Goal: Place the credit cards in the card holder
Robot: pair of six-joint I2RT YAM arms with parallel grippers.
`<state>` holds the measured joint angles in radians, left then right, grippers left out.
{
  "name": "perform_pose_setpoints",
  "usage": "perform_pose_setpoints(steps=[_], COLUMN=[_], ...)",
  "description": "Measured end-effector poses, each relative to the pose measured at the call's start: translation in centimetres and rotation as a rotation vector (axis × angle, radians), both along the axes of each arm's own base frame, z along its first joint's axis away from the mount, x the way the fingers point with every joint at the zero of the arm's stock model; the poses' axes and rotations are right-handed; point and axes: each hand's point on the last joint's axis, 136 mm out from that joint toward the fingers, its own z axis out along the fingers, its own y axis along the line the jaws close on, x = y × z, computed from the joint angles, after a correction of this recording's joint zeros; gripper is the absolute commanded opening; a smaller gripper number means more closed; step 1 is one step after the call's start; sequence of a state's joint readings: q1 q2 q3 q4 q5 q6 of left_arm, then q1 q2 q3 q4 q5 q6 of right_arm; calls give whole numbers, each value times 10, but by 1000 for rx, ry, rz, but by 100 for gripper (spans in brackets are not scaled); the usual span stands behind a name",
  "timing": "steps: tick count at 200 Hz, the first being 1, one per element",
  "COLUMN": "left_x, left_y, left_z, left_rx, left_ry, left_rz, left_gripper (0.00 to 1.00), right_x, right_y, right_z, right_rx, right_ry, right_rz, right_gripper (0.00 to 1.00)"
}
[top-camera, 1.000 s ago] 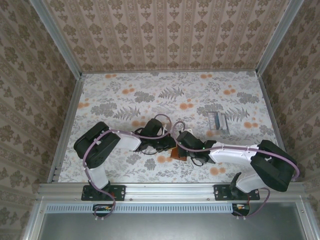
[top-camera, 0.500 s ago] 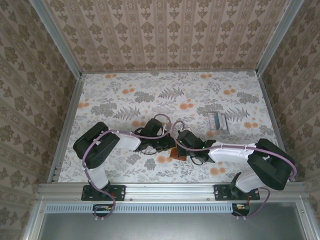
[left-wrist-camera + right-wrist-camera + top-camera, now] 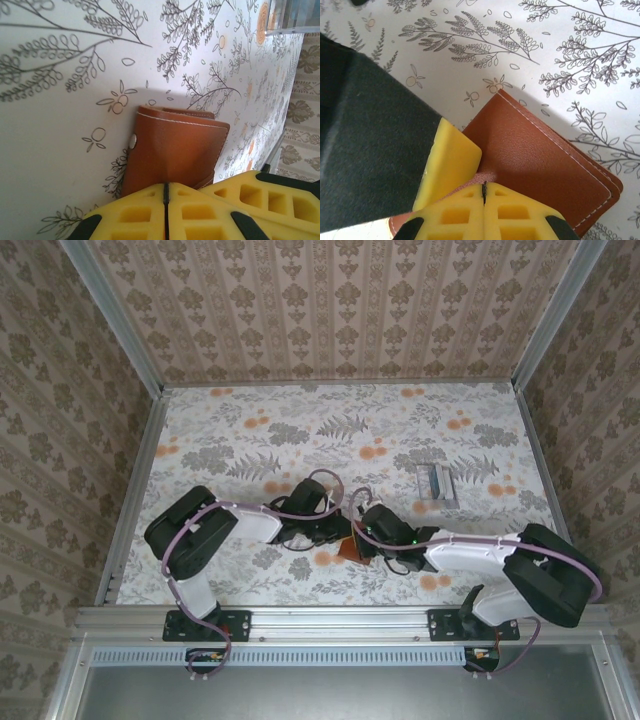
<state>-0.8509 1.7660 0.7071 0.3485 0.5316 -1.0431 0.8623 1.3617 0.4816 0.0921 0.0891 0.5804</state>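
- Right gripper [image 3: 483, 189] first: its yellow fingers are pressed together with no gap, and a little pucker of the leather runs up into the seam between the tips, so it looks clamped on the cover of the card holder [image 3: 540, 160].
- Left gripper [image 3: 165, 192] is closed up too, tips meeting right at the near edge of the card holder. From its own wrist cam I honestly can't say if it has any leather pinched or is just butted up against it.
- In the right wrist view one yellow finger [image 3: 451, 159] of the left gripper sits on the holder's left edge, just beside the right one's tips.
- Card holder is folded shut, reddish-brown with white stitching along the border and a small metal snap [image 3: 132, 141] on one side.
- From the top cam it sits near the front of the table [image 3: 300, 420], about mid-width, tucked between the two grippers.
- The credit cards [image 3: 437, 483] are a small stack lying farther back and off to the right in a clear plastic box, well apart from the holder. Pale and bluish faces, can't make out more.
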Motion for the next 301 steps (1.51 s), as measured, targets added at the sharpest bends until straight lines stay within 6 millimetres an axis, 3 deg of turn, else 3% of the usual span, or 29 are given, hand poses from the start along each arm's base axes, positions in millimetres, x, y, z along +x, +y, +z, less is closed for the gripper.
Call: perform_pose_setpoints(steps=[114,200,233,272,301], left_x=[-7,-12,-11,9,16], left_y=[-4,-9,-9,8,30], left_z=[-1,-1,-1,-2,-8], left_rx=[-12,-31,-35,-23,22], left_ry=[26,53,52,30,33], left_rz=[-32,-65,-65,13,69], left_gripper=[8,9,9,10,11], right_x=[-11,-33,-29,-19,-20], right_y=[-3,-3,1,25,27], right_z=[-3,-2,-7,-10,-9], right_rx=[137,141,102,113,128], right_ry=[-80,-80,-96,-132,-149], right_rz=[-19,-51,-83,-86,-76], right_gripper=[0,0,0,0,0])
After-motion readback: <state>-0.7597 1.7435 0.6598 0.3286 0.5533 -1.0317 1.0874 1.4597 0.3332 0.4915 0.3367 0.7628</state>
